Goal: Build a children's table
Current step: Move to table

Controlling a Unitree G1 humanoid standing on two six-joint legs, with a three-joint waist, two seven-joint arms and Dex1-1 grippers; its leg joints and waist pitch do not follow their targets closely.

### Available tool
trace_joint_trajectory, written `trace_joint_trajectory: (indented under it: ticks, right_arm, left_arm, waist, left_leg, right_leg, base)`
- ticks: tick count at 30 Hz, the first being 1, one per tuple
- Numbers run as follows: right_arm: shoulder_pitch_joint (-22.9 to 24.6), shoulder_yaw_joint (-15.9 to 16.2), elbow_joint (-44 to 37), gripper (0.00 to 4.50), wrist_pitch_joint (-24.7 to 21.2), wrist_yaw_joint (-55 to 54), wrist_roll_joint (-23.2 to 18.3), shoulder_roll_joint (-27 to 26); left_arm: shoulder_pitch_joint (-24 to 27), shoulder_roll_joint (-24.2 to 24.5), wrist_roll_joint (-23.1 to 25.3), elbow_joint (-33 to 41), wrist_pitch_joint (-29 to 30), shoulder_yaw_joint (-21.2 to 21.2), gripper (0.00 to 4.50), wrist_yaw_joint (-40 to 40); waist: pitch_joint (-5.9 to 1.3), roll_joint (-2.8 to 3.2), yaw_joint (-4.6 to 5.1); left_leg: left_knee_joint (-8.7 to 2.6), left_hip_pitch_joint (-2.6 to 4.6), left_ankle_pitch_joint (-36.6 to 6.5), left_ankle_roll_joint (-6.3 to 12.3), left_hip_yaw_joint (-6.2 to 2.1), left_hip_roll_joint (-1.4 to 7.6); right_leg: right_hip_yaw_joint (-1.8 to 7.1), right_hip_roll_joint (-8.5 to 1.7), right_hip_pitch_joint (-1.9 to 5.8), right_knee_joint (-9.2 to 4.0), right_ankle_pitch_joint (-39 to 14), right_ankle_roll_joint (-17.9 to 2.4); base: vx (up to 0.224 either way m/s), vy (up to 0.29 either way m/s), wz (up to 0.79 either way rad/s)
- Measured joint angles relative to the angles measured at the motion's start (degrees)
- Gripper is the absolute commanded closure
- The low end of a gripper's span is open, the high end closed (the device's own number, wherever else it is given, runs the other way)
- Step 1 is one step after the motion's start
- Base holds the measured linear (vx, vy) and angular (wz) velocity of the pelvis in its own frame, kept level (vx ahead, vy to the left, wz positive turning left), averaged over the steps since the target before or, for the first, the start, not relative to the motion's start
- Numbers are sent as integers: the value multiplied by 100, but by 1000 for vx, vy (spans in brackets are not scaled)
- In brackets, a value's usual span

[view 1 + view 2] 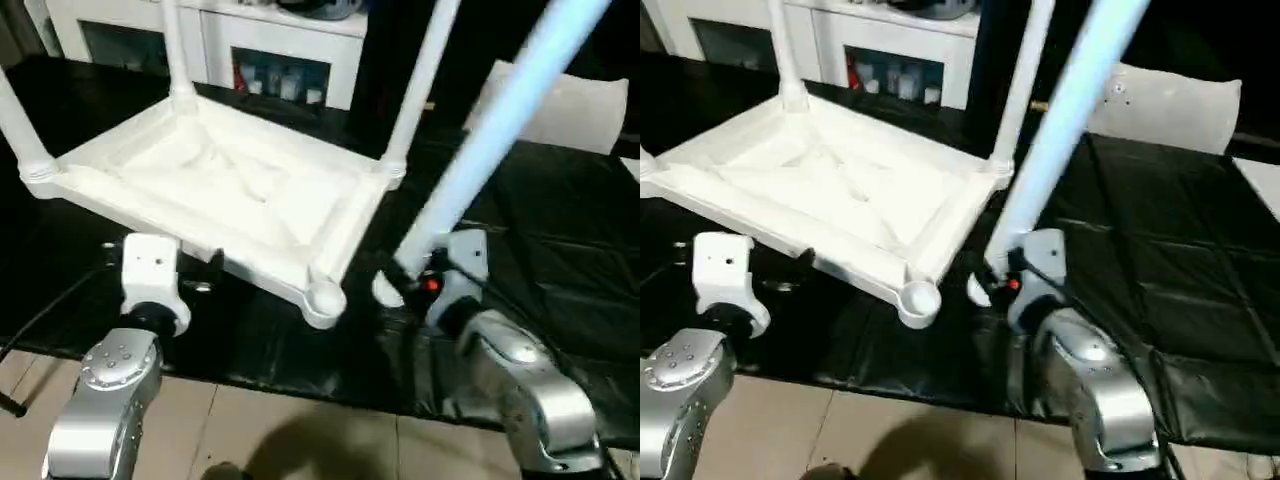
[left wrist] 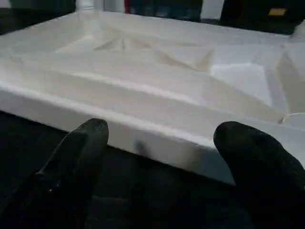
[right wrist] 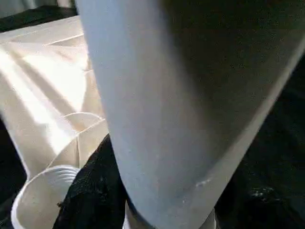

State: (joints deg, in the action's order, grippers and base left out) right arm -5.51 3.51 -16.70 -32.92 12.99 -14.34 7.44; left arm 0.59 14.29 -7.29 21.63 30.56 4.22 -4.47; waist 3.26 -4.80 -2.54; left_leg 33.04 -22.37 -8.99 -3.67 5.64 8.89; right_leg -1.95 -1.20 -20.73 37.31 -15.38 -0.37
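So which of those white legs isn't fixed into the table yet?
The leaning leg gripped by the right fingers; the other three stand upright in corner sockets of the tabletop.

Two silver robot forearms rise from the lower edge of the head view, one at each side. The left arm ends in a white wrist block and the left gripper [image 2: 159,138], whose two black fingers [image 2: 78,157] stand wide apart with nothing between them, their tips just short of the tabletop [image 1: 230,190] edge. The right arm reaches forward, its wrist showing a small red light. The right gripper [image 1: 405,275] is clamped around the thick lower end of a leg [image 1: 490,130] that slants up and away to the robot's right
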Motion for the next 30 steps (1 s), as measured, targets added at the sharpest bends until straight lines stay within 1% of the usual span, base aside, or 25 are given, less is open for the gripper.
trace_joint_trajectory:
  ticks: [1,4,6,8,12,15,24,30]
  right_arm:
    - [0,18,1,257,6,-32,51,-15]
    - [0,21,93,257,121,-280,290,14]
    - [36,4,157,257,162,-350,371,30]
    - [77,3,186,257,217,-383,395,21]
    - [163,-109,260,257,322,-441,385,-72]
    - [164,-112,339,257,375,-439,377,-89]
    - [168,-114,358,257,372,-431,321,-146]
    - [168,-114,358,257,372,-431,319,-147]
  left_arm:
    - [5,0,2,0,0,2,41,-13]
    - [126,-13,7,-34,-74,42,41,-26]
    - [180,-21,14,-131,-124,51,41,-28]
    - [233,-25,13,-200,-179,57,41,-32]
    - [357,-13,34,-348,-338,63,41,-48]
    - [348,-14,40,-428,-412,99,41,-50]
    - [310,-13,91,-436,-493,125,41,-47]
    - [310,-13,93,-436,-493,125,41,-47]
  waist:
    - [1,2,9]
    - [-3,-5,29]
    - [1,-1,22]
    - [8,10,19]
    - [4,3,12]
    - [2,1,-1]
    - [-3,-10,-25]
    - [-4,-12,-74]
  left_leg:
    - [1,-1,2,-2,22,22]
    - [18,1,1,0,105,53]
    - [30,-1,1,1,128,59]
    - [36,-1,0,2,134,62]
    - [35,-4,1,3,147,74]
    - [35,-3,1,3,155,85]
    - [39,0,1,4,185,99]
    - [44,2,1,4,205,107]
  right_leg:
    - [-18,-3,5,-27,23,-20]
    - [-12,-23,5,-35,46,-20]
    - [-2,-29,4,-35,54,-11]
    - [4,-28,1,-34,57,-8]
    - [9,-22,-5,-33,61,-7]
    - [7,-16,-6,-33,81,-41]
    - [12,-17,-6,-33,81,-41]
    - [20,-17,-6,-32,87,-36]
  base:
    - [0,0,0]
    - [0,0,0]
    - [0,0,0]
    - [0,0,0]
    - [0,0,0]
    - [0,0,0]
    - [0,0,0]
    - [0,0,0]
